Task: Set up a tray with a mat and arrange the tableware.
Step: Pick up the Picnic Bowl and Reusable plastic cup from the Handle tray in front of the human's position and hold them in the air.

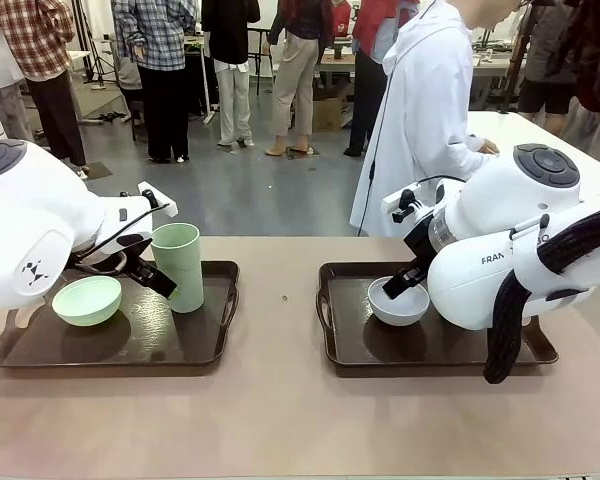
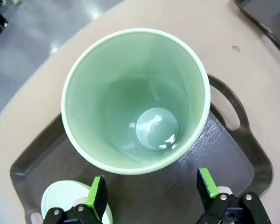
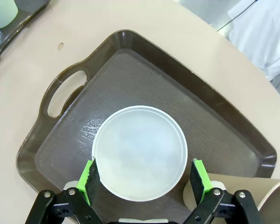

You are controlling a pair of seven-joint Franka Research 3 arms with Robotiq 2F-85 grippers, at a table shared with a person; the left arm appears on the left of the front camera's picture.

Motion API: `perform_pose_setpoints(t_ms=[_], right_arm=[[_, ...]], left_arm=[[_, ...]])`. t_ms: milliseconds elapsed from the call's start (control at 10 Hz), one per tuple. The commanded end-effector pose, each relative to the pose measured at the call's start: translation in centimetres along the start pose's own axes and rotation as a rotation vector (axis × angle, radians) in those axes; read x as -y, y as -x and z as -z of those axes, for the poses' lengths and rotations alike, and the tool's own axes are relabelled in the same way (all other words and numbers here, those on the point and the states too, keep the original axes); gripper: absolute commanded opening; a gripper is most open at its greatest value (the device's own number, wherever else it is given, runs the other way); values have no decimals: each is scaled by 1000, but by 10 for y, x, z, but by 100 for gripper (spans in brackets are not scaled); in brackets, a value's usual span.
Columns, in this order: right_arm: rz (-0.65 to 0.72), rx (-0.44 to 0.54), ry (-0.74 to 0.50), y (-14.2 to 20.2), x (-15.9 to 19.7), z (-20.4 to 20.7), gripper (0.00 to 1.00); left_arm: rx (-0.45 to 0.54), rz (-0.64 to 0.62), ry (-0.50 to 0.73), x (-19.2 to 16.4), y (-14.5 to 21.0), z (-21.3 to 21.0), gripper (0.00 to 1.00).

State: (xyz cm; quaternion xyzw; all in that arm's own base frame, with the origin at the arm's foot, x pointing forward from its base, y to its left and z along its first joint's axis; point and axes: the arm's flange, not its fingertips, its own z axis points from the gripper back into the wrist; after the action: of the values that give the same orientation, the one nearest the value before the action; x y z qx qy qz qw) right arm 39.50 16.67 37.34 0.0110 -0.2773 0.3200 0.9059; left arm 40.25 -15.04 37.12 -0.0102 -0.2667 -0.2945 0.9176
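On the left dark tray [image 1: 205, 345] stand a pale mint green bowl [image 1: 87, 299] and a pale green tumbler [image 1: 178, 265]. My left gripper [image 1: 152, 275] is open just beside the tumbler. From above, the tumbler [image 2: 135, 100] sits upright just beyond the left gripper [image 2: 152, 189], and the mint bowl [image 2: 60, 200] is by the left finger. A greyish white bowl [image 1: 398, 300] rests on the right tray [image 1: 345, 345]. My right gripper [image 3: 143, 176] is open, with its pads either side of this bowl [image 3: 139, 151]. A tan rounded shape [image 3: 270, 200] may be the brown tumbler.
A person in a white coat [image 1: 420, 120] stands at the far side of the table, behind the right tray. Bare tabletop [image 1: 280, 300] lies between the two trays. The right tray's handle [image 3: 65, 93] points toward the left tray [image 3: 18, 23]. Other people stand farther back.
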Motion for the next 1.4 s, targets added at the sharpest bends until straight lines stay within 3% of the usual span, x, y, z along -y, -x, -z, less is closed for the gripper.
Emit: perform_pose_setpoints(t_ms=[0, 1300], right_arm=[[0, 0, 0, 0, 0, 0, 100], [0, 0, 0, 0, 0, 0, 100]], left_arm=[[0, 0, 0, 0, 0, 0, 100], [0, 0, 0, 0, 0, 0, 100]])
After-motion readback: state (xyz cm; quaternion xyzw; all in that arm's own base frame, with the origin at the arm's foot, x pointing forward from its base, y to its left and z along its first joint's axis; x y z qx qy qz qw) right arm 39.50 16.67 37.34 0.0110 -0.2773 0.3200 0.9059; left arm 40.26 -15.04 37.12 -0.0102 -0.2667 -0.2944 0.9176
